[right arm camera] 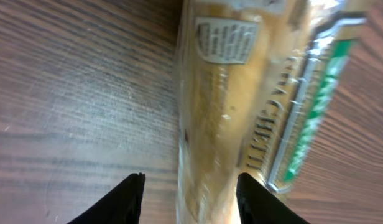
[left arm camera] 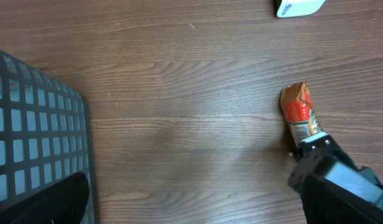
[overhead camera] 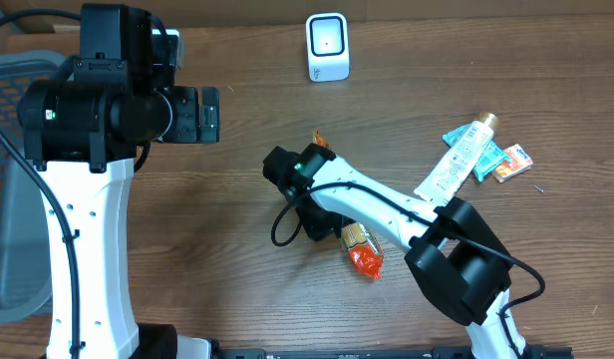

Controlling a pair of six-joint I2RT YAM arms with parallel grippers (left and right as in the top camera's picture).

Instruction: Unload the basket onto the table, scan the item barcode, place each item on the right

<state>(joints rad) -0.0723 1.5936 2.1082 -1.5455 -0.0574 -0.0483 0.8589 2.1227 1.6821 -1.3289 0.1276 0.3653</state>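
Right tool [right arm camera: 188, 186], half-open and empty, astride one edge of the packet [right arm camera: 229, 112].

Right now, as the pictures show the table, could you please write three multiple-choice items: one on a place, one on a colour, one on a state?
1. Where does the white box-shaped scanner stand on the wooden table?
A) far edge
B) near edge
C) left edge

2. What colour is the plastic mesh basket?
A) red
B) grey
C) green

3. How is the right gripper?
A) shut
B) out of view
C) open over the orange-brown spaghetti packet

Answers:
1 A, it stands at the far middle.
2 B, its grid looks grey.
3 C, the fingers stand apart, and the packet lies on the wood.
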